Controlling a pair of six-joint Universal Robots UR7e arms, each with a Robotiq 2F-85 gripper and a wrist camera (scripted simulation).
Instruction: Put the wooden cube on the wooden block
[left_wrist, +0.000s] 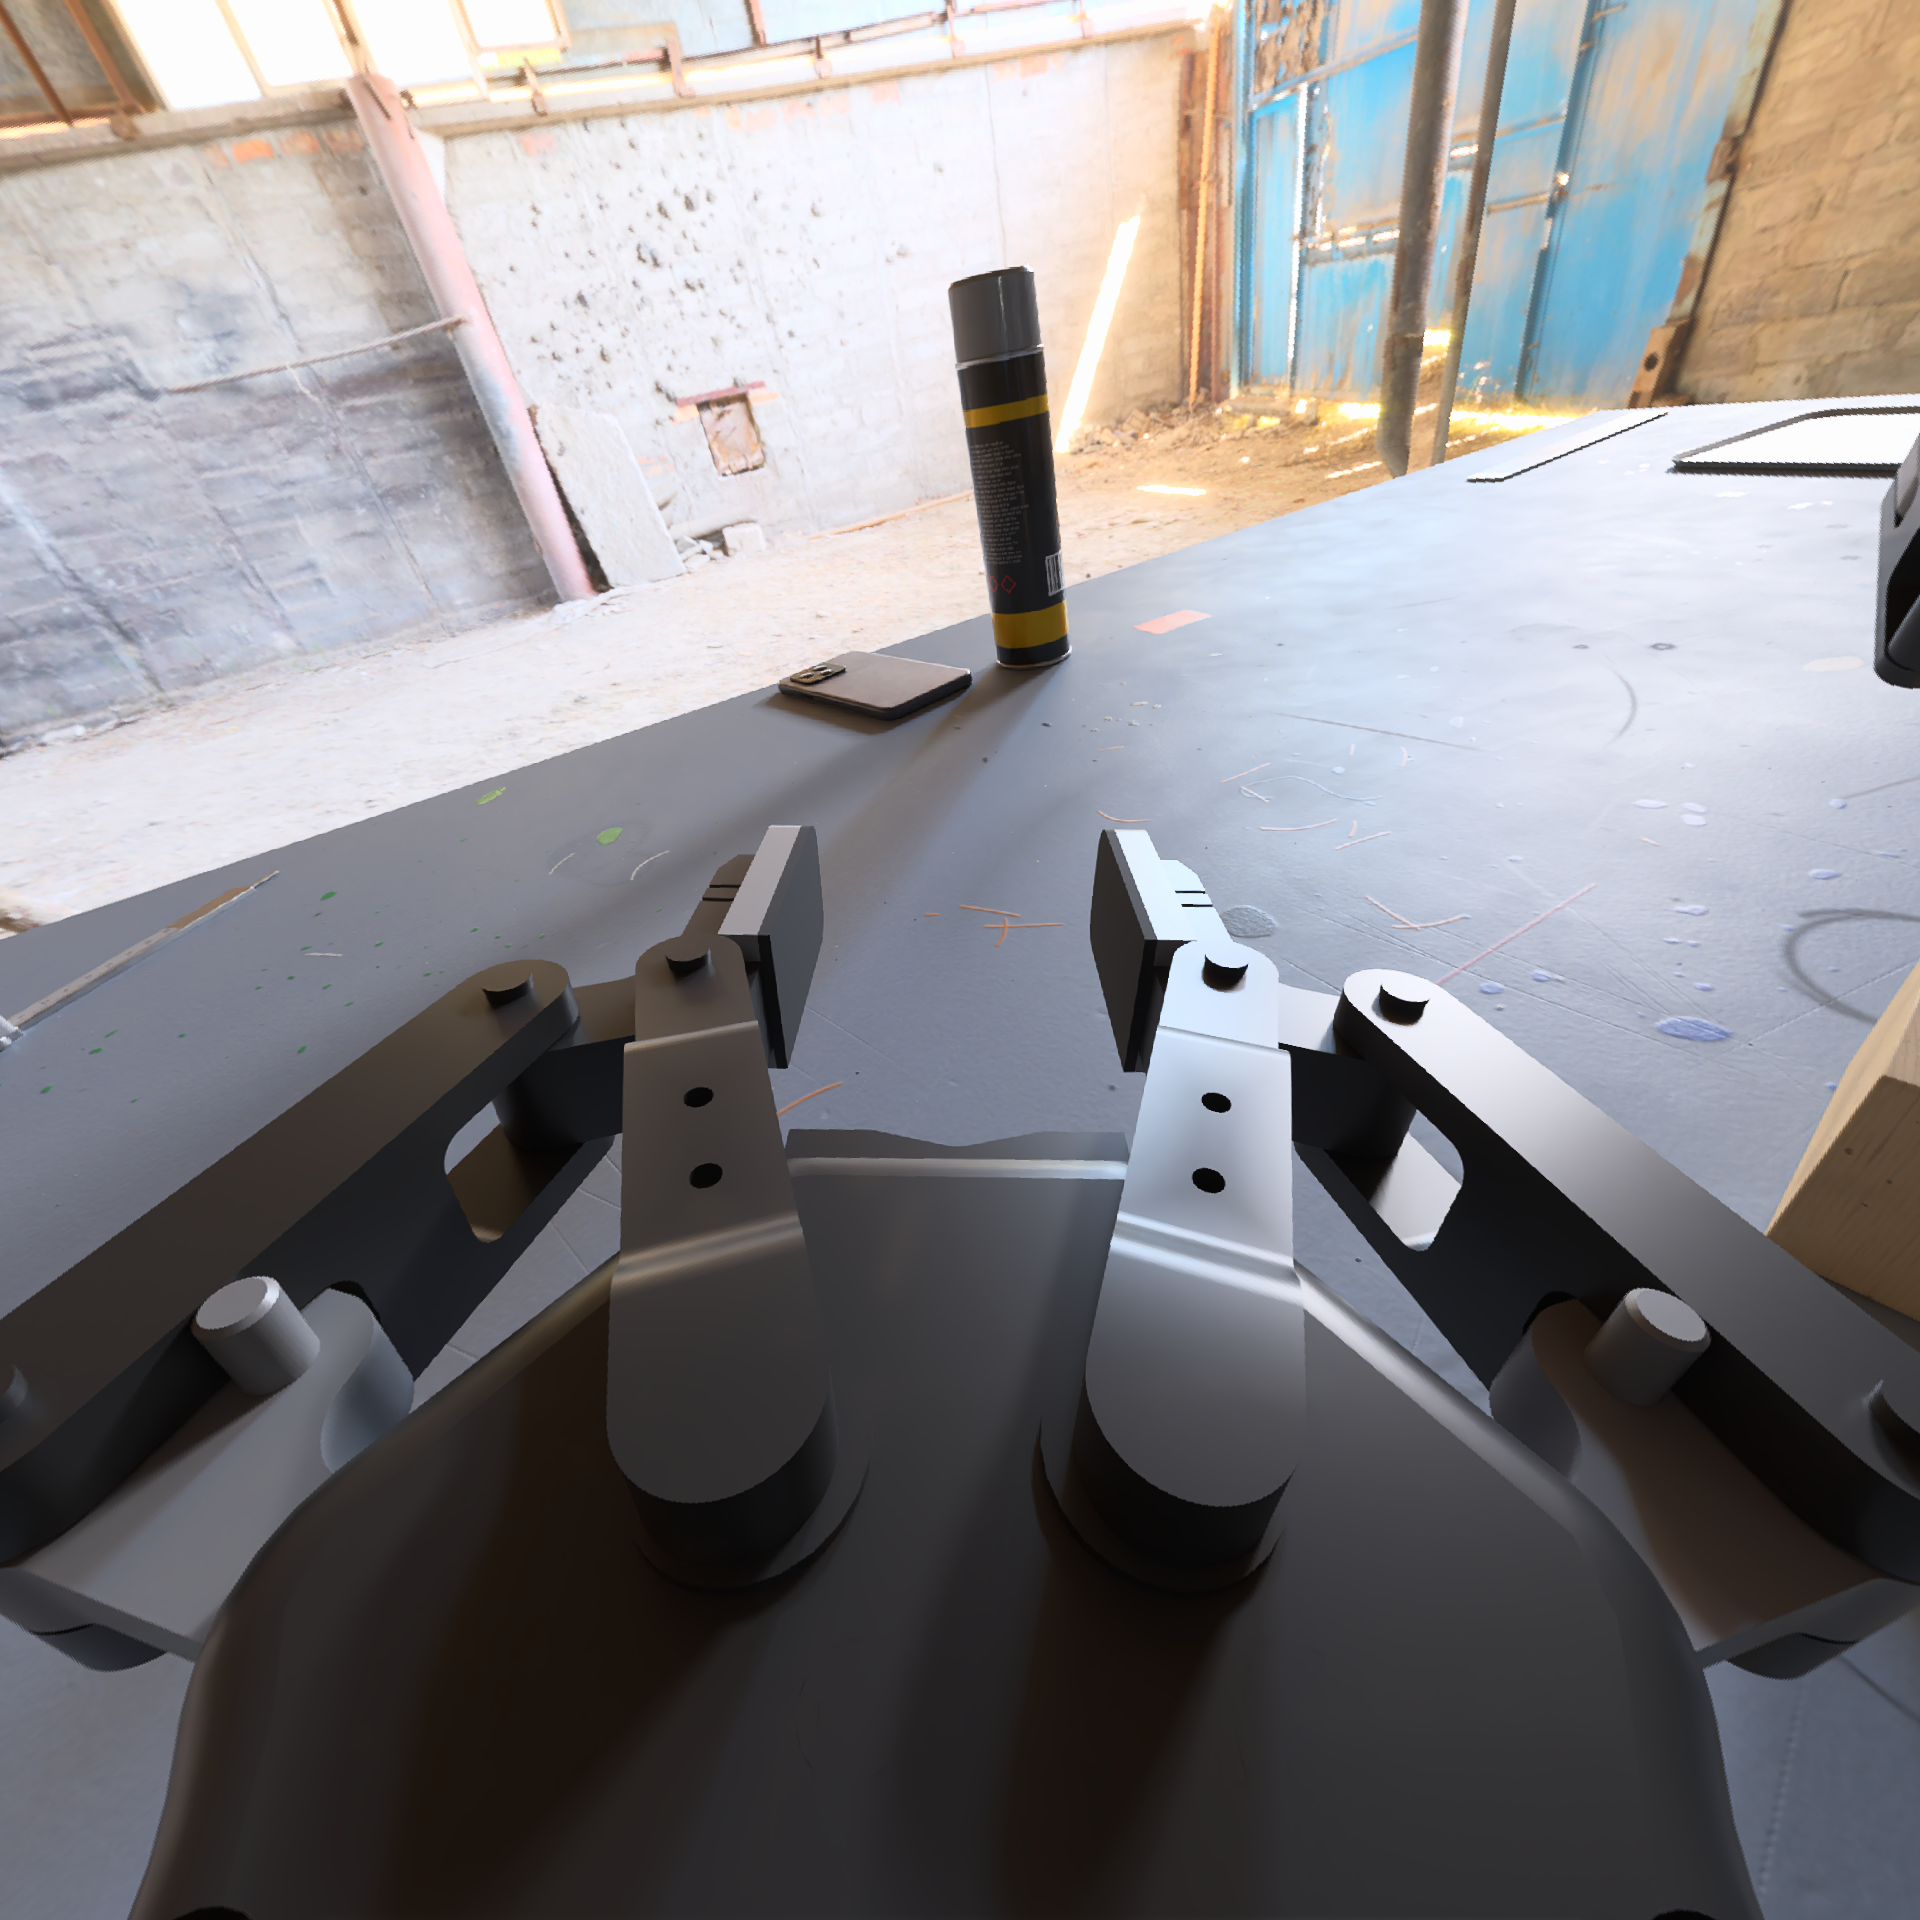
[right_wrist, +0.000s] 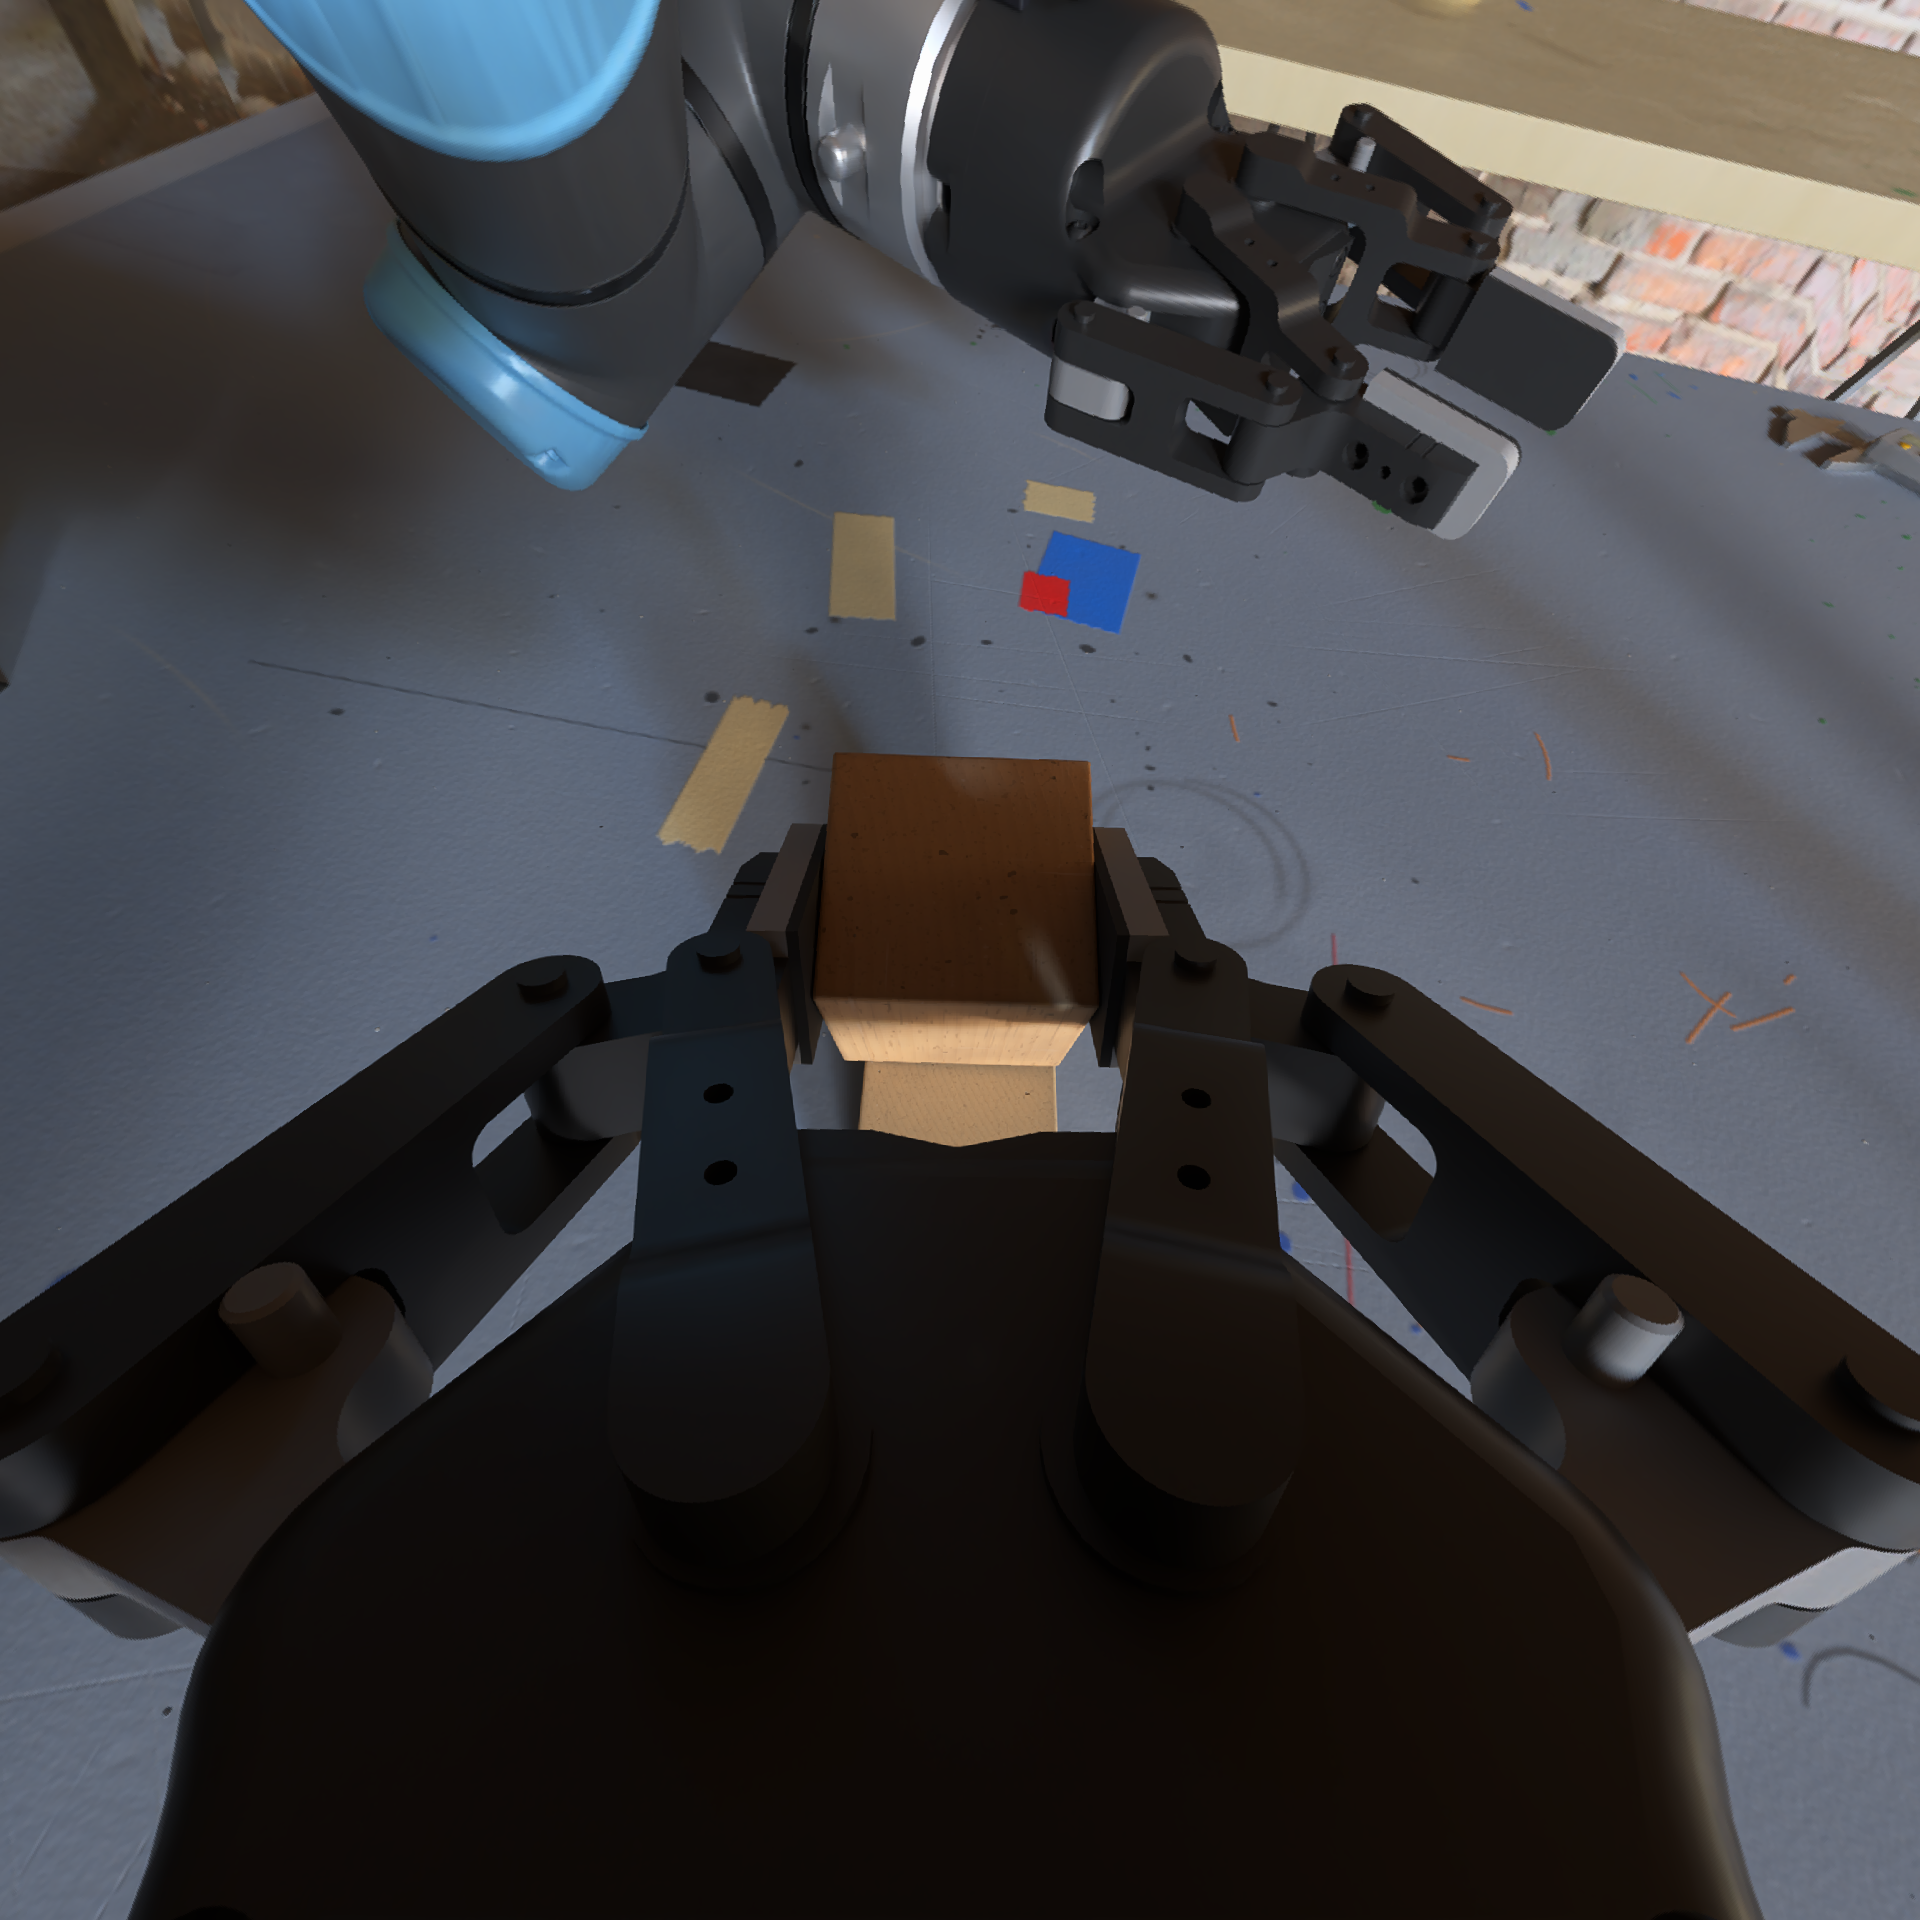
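Note:
In the right wrist view my right gripper (right_wrist: 954, 914) is shut on the wooden cube (right_wrist: 951, 873), one pad on each side face. The cube is brown on its lit face and paler on the face nearest the camera. Just behind it a strip of a pale wooden block (right_wrist: 958, 1103) shows; I cannot tell whether the two touch. My left gripper (left_wrist: 956, 925) is open and empty above the grey table (left_wrist: 1351, 727). It also shows in the right wrist view (right_wrist: 1496, 416), far off at the top. A pale wooden piece (left_wrist: 1860, 1174) shows at the right edge of the left wrist view.
A black and yellow spray can (left_wrist: 1008, 468) stands near the table's far edge, with a phone (left_wrist: 876, 683) lying flat beside it. Beige tape strips (right_wrist: 862, 566) and a blue patch with a red corner (right_wrist: 1086, 582) mark the table. The left arm (right_wrist: 623, 208) spans overhead.

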